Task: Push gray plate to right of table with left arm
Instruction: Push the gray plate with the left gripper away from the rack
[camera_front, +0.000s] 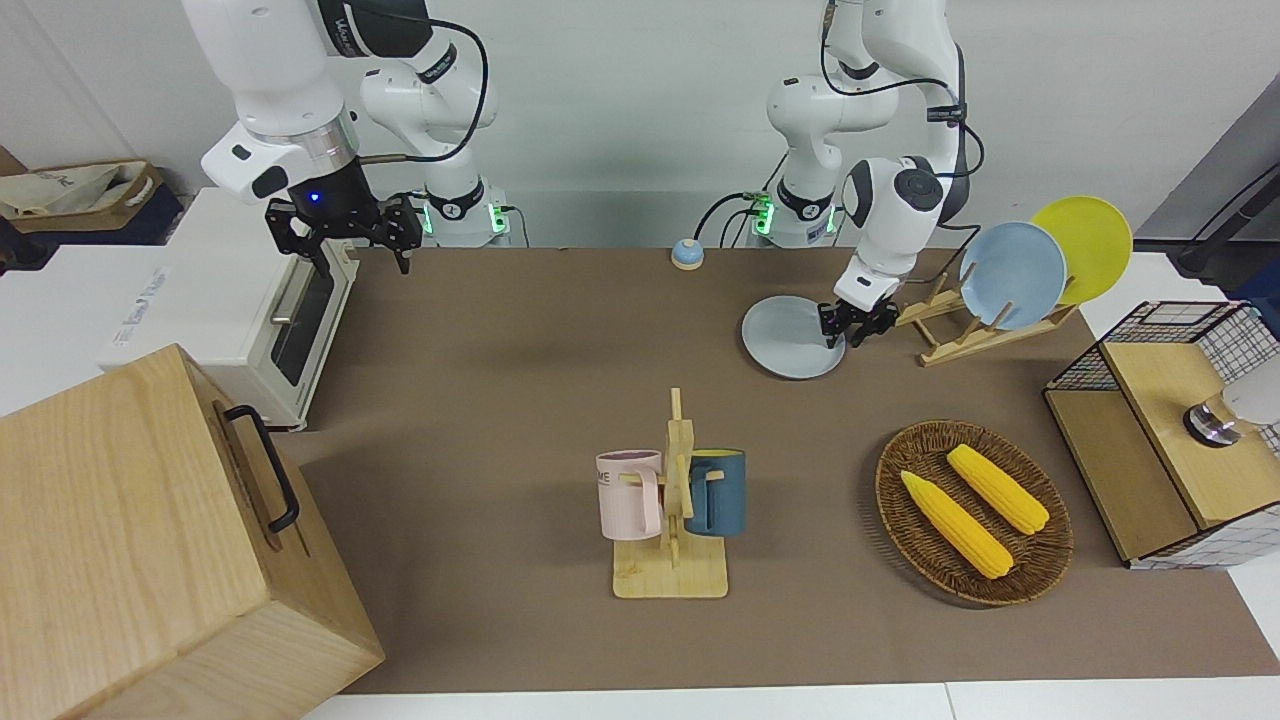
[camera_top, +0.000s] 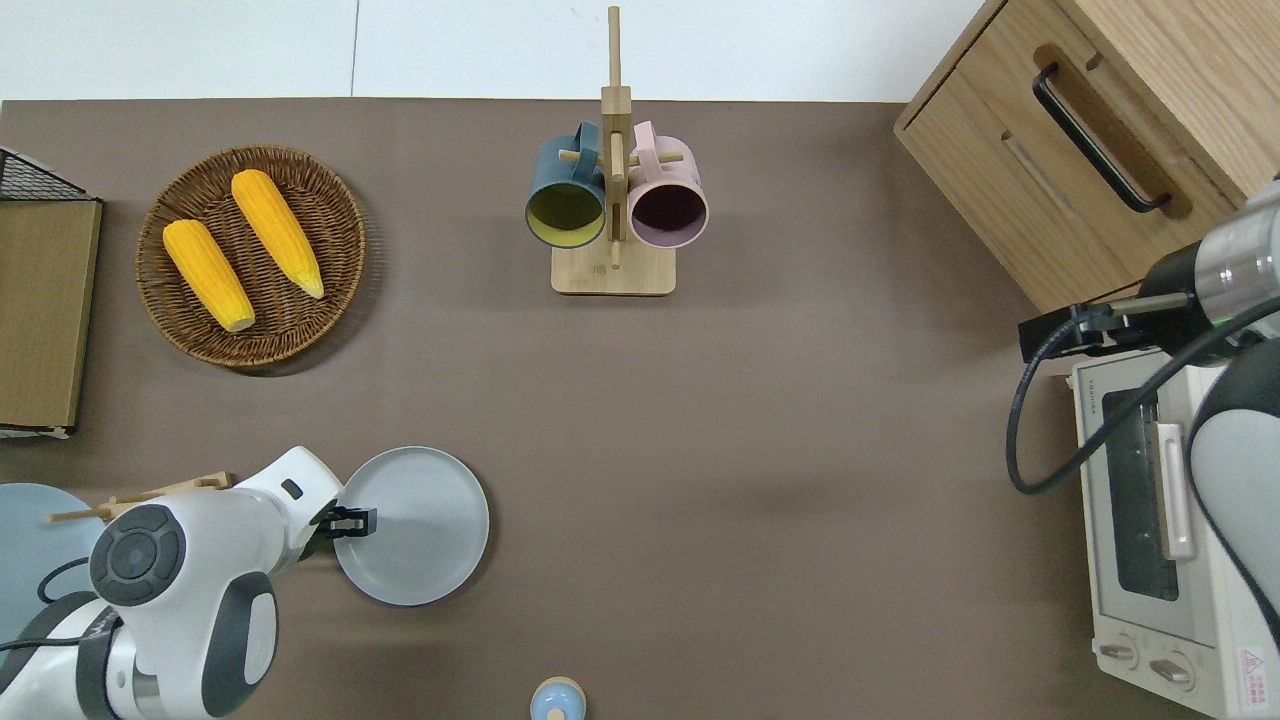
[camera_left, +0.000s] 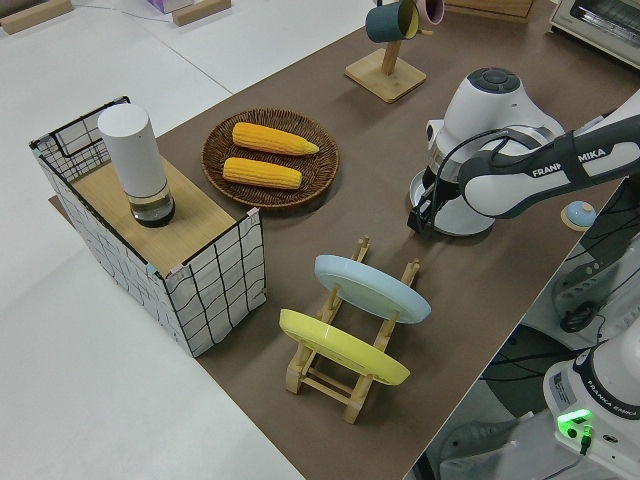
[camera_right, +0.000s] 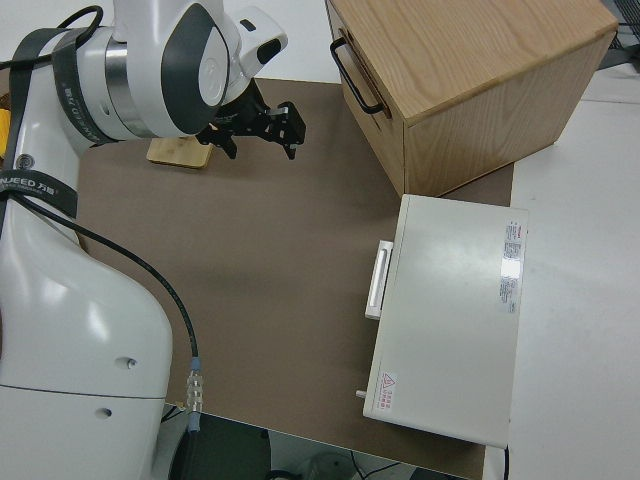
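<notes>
The gray plate (camera_front: 785, 340) (camera_top: 420, 530) lies flat on the brown table (camera_front: 500, 400), close to the robots and toward the left arm's end. My left gripper (camera_front: 850, 325) (camera_top: 350, 520) is low over the plate's rim on the side toward the left arm's end, between the plate and the dish rack. It also shows in the left side view (camera_left: 420, 212), with the plate (camera_left: 470, 222) mostly hidden under the arm. My right arm is parked, its gripper (camera_front: 340, 238) (camera_right: 255, 135) open and empty.
A wooden dish rack (camera_front: 960, 335) holds a sky-blue plate (camera_front: 1012, 275) and a yellow plate (camera_front: 1085, 245). Also here: a wicker basket (camera_front: 905, 530) with two corn cobs, a mug stand (camera_front: 672, 575), a small bell (camera_front: 686, 253), a toaster oven (camera_front: 200, 300), a wooden cabinet (camera_front: 150, 540) and a wire crate (camera_front: 1240, 345).
</notes>
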